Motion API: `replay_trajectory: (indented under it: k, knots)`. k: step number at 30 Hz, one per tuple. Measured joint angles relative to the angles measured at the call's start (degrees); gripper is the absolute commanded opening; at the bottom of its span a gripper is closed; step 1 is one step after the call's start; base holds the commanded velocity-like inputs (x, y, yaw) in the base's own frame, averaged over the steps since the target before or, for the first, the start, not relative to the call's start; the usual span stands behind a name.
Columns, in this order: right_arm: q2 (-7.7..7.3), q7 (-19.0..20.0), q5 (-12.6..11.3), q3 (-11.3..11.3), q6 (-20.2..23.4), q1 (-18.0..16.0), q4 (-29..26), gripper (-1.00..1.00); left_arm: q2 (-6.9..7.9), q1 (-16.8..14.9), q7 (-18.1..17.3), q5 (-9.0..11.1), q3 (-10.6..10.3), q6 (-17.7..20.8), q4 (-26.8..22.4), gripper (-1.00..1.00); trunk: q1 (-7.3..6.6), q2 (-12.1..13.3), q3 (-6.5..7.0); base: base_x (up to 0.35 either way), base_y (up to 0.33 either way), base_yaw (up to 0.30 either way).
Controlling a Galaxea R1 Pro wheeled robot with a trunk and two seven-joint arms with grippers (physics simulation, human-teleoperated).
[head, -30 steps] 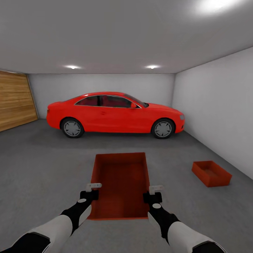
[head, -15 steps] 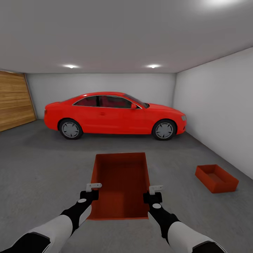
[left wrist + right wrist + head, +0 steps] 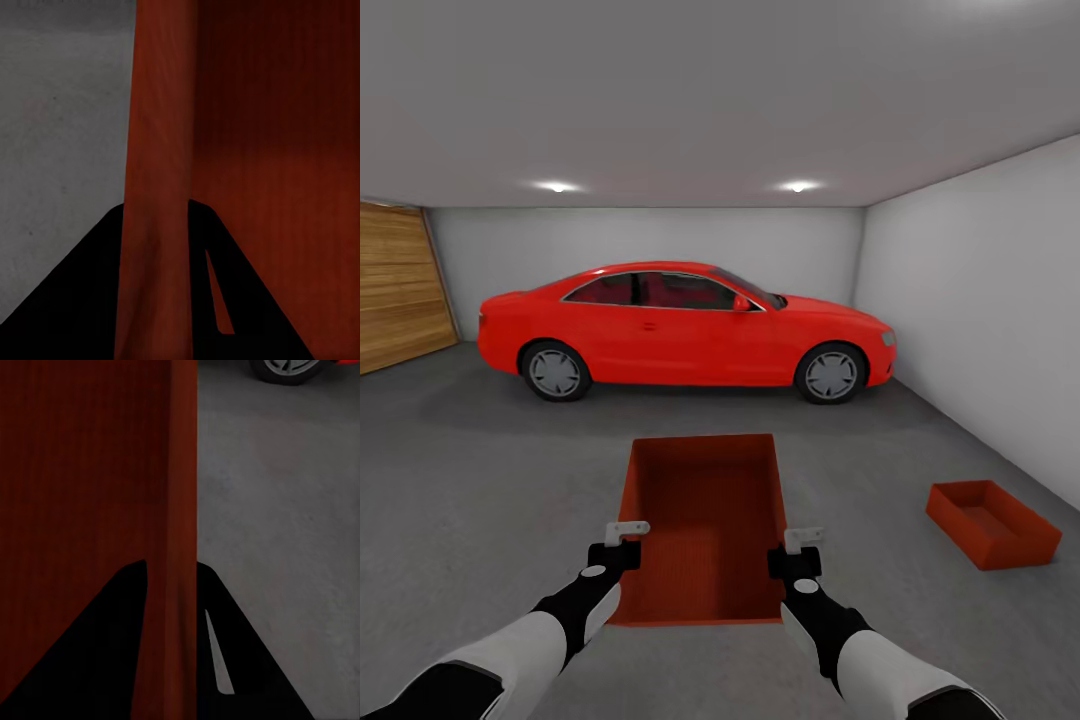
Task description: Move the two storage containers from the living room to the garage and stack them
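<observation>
matt orange-red bin [image 3: 705, 520], rough concrete floor [image 3: 480, 470], glossy car [image 3: 685, 325]

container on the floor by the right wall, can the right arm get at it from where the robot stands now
Probably not. The container on the floor lies well off to the right, beyond the right end effector, which is shut on the wall of the carried container, as is the left end effector. The robot likely must drive closer first.

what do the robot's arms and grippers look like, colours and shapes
In the head view both arms have smooth white rounded forearm shells, turning black toward the edge of the picture. Each wrist is a black tapered housing with a small white oval patch on top. The left gripper and right gripper have black fingers, with short pale grey-white flat fittings on top. In the wrist views the fingers show as dark wedge shapes. No cables or markings are visible.
</observation>
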Motion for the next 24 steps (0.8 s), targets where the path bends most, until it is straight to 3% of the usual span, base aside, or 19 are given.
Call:
replay_trajectory:
  k: [24]
  knots:
    - [-0.01,0.0,0.0,0.0,0.0,0.0,0.0,-1.00,-0.01,0.0,0.0,0.0,0.0,0.0,0.0,-1.00,0.00,0.0,0.00,0.321,0.000,0.000]
